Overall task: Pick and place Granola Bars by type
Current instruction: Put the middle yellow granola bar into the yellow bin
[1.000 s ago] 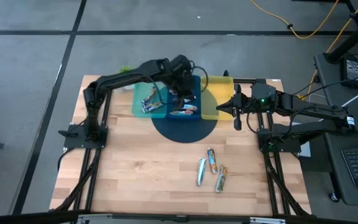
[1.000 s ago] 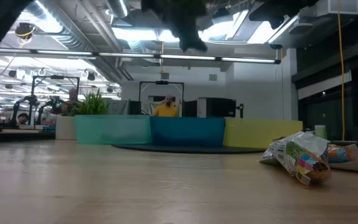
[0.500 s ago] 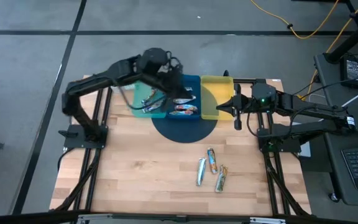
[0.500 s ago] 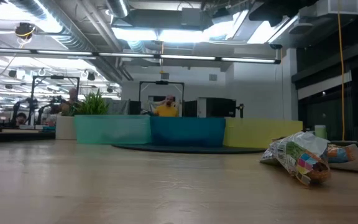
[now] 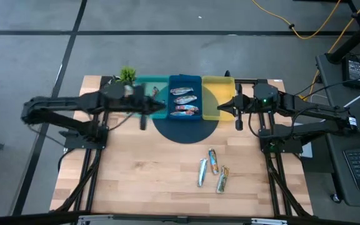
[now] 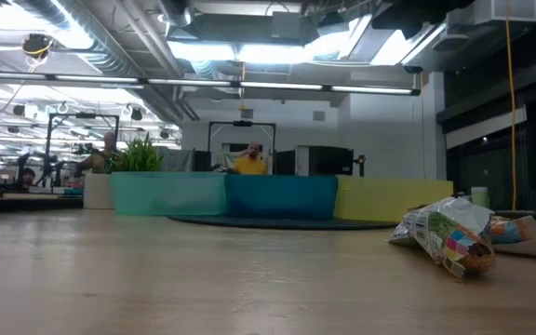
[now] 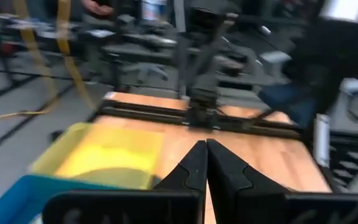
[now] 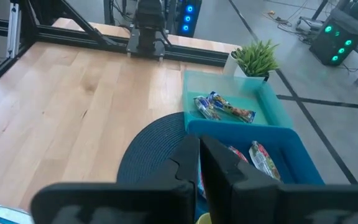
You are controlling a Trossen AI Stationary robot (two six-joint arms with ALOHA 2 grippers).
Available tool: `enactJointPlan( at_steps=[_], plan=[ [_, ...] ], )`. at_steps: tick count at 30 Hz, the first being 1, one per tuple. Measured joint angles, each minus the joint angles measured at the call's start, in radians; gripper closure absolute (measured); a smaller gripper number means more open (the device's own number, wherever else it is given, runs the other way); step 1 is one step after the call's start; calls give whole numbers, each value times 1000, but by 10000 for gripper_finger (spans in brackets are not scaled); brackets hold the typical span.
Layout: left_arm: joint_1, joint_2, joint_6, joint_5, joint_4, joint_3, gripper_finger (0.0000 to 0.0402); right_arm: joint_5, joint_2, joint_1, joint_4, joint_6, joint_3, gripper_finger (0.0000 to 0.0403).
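- Left claw (image 5: 144, 115) is pinched shut and empty, hanging at the teal tray's (image 5: 144, 83) near edge; your right claw (image 5: 238, 107), also shut and empty, sits beside the yellow tray (image 5: 217, 84).
- You can't count the granola bars in the teal tray from above; the arm covers them. The right wrist view shows two (image 8: 222, 107).
- Silver bars (image 5: 185, 100) lie in the blue tray (image 5: 195, 119).
- Three loose bars (image 5: 212, 169) rest well apart from the trays, with open surface (image 5: 142, 175) around them.
- A potted plant (image 5: 127, 75) stands at the surface's far edge.
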Motion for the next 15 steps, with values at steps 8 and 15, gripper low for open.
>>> enactJointPlan(
  at_steps=[8,15],
  plan=[
    [110,-481,-89,-53,61,-421,400,1,0,0,35,-20,0,383],
    [129,-822,-190,-83,224,-750,400,75,0,0,36,-19,0,383]
  ],
)
